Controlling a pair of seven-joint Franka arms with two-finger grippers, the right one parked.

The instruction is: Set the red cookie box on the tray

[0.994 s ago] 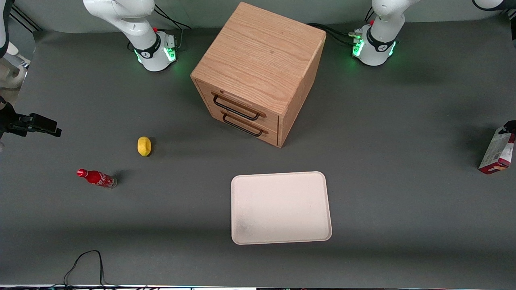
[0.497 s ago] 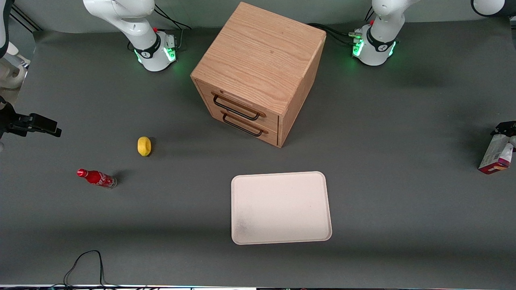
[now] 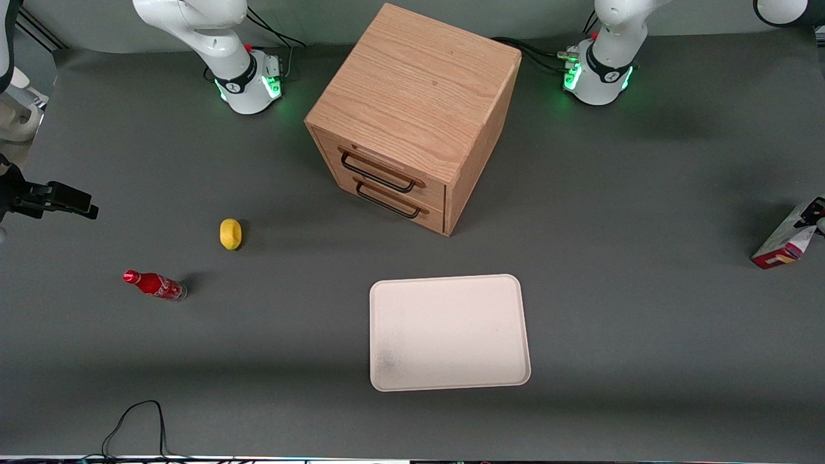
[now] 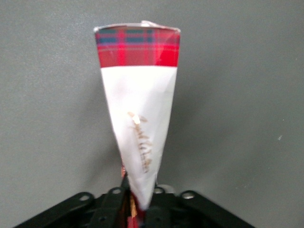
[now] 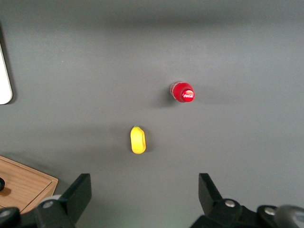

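Grasp done – left gripper (image 4: pixel 137 209) clamps the slim red-and-white cardboard cookie box (image 3: pixel 783 243), tilted at the working arm's table end | flat cream rectangular tray (image 3: pixel 449 332) well apart, bare | carry and placement left

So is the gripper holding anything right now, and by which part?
Yes: the gripper is shut on the red cookie box, gripping one narrow end. The box hangs tilted at the working arm's end of the table, away from the tray.

Gripper (image 3: pixel 820 218) at tilted red cookie box (image 3: pixel 783 244)
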